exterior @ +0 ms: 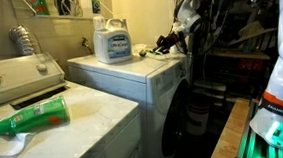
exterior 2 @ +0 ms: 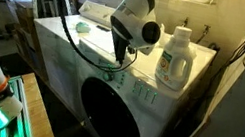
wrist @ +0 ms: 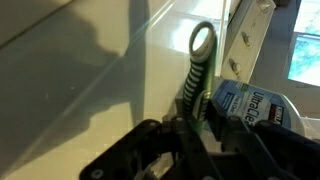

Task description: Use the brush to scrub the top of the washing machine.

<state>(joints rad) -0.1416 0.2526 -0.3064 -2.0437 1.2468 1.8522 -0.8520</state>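
The washing machine [exterior 2: 69,54] is white, with a flat top and a dark round door [exterior 2: 110,112]; it also shows in an exterior view [exterior: 131,75]. My gripper [wrist: 196,122] is shut on the brush [wrist: 198,62], a slim green-and-black ribbed handle with a loop at its end. The handle sticks out past the fingers, over the white top [wrist: 80,80]. In both exterior views the gripper [exterior: 167,42] [exterior 2: 118,58] is low over the front part of the top. The bristles are hidden.
A white detergent jug [exterior: 111,41] [exterior 2: 173,59] [wrist: 255,105] stands on the machine's top close to the gripper. A green bottle [exterior: 29,119] lies on a neighbouring white appliance [exterior: 85,133] with a raised rear panel. A wall and sill run behind the machine.
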